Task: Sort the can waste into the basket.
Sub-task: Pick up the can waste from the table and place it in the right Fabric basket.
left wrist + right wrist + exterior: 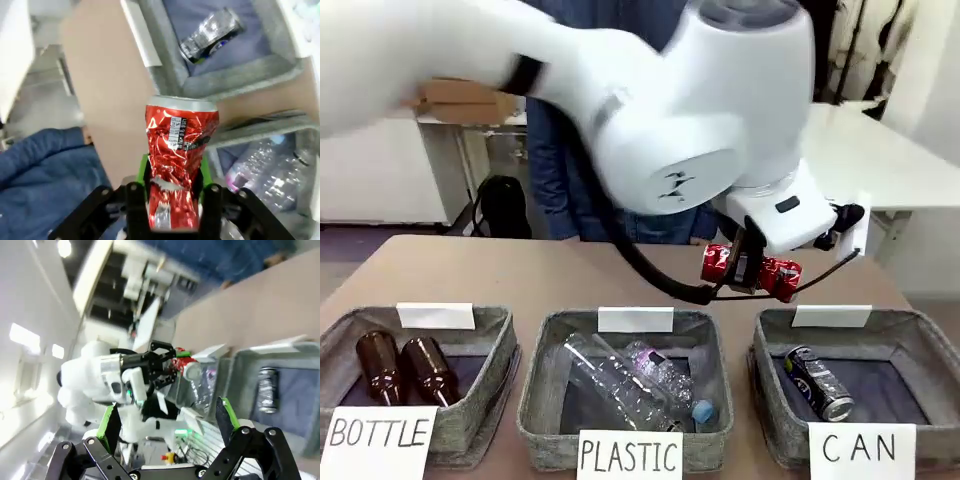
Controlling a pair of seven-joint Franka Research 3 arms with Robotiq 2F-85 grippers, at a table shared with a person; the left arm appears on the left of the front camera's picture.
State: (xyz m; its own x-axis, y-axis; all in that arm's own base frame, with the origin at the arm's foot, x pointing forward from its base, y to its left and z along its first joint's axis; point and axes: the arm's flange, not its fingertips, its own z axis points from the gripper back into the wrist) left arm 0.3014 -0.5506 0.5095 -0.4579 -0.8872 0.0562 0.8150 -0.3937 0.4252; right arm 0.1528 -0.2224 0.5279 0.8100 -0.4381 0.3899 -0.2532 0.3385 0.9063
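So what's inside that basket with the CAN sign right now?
One dark blue-black can lies on its side on the dark lining of the CAN basket. The red can is not in it; the left gripper holds it. The sign hides the front edge.

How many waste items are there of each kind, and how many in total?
Cans: 2, the red can held in the left tool and the dark can in the CAN basket.
Glass bottles: 2.
Plastic bottles: 2.
Total: 6.
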